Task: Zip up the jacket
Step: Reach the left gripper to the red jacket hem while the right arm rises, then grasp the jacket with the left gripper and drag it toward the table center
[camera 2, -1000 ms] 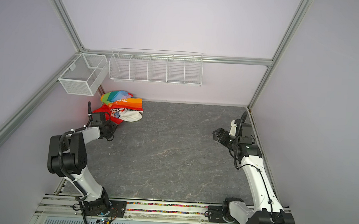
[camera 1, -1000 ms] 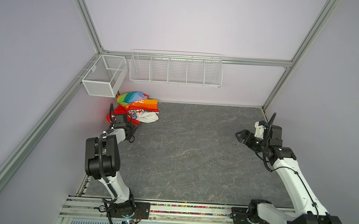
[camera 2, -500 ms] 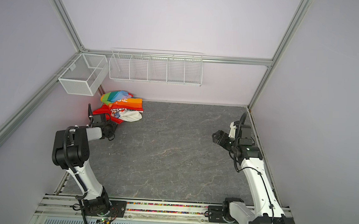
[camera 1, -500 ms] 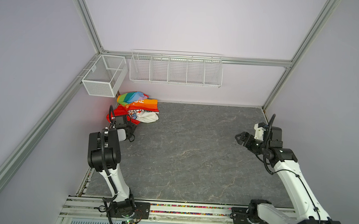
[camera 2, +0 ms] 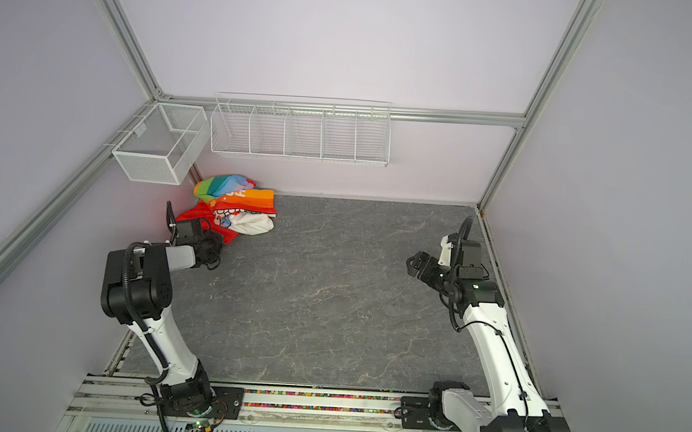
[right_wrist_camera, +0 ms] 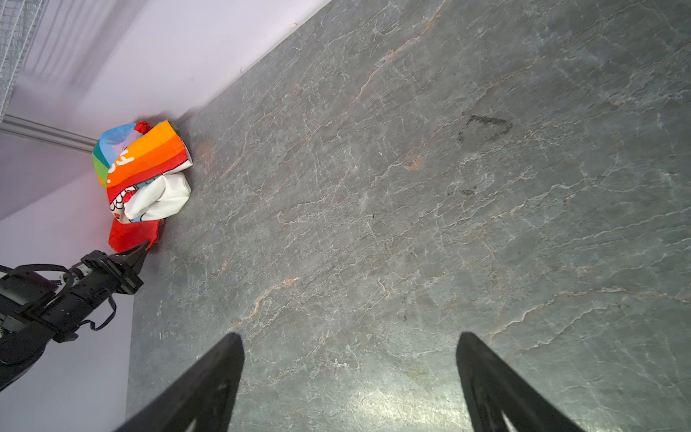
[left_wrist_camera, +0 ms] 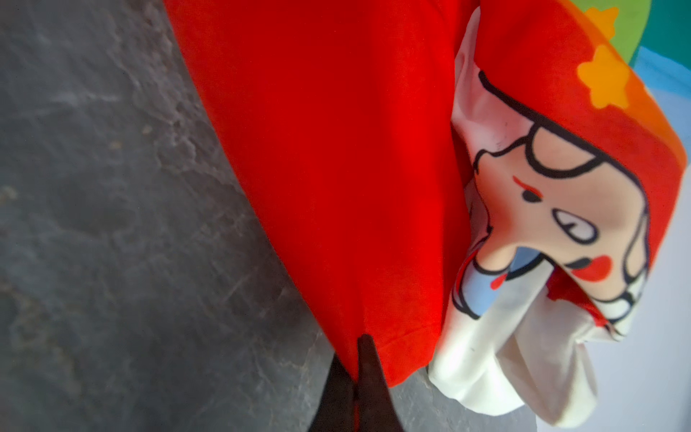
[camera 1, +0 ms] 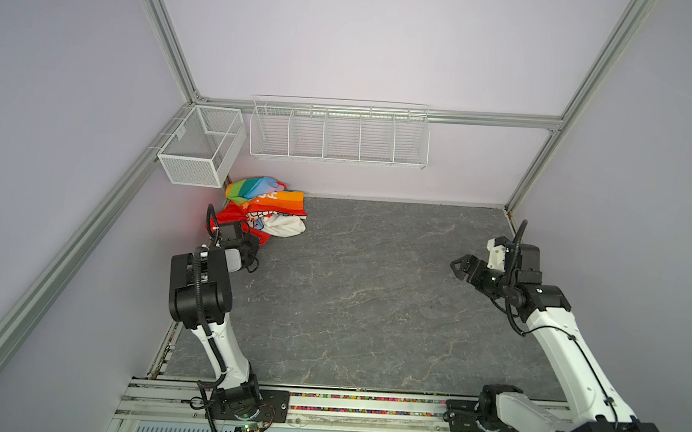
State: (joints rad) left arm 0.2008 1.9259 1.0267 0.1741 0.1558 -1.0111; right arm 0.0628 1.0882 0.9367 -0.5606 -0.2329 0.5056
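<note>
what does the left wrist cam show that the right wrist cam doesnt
Only the left wrist view: a close look at the jacket, with its cartoon lining, a yellow star, and the left gripper shut on the red hem.
Only the right wrist view: the whole jacket crumpled in the corner against the wall, its white lettering, and the right gripper open over the grey table, holding nothing.
Both: the jacket, the grey table, and the left gripper at the red edge.
</note>
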